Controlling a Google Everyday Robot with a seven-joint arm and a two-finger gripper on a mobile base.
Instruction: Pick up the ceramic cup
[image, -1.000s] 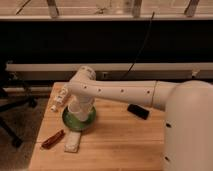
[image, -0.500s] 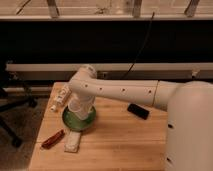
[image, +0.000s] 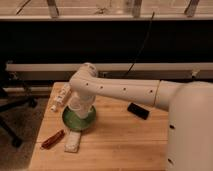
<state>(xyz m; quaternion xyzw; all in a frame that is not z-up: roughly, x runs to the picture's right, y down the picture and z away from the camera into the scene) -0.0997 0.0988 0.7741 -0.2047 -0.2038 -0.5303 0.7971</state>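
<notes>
my arm (image: 125, 91) reaches in from the right across the wooden table (image: 120, 145), elbow bent down over the green saucer (image: 78, 120). my gripper (image: 80, 104) hangs right above the saucer, hidden under the wrist, so how it stands i cannot tell. the ceramic cup (image: 79, 109) shows as a pale shape at the saucer, right under my wrist. a red packet (image: 52, 139) and a pale packet (image: 73, 142) lie in front, a black object (image: 138, 110) off to the right.
</notes>
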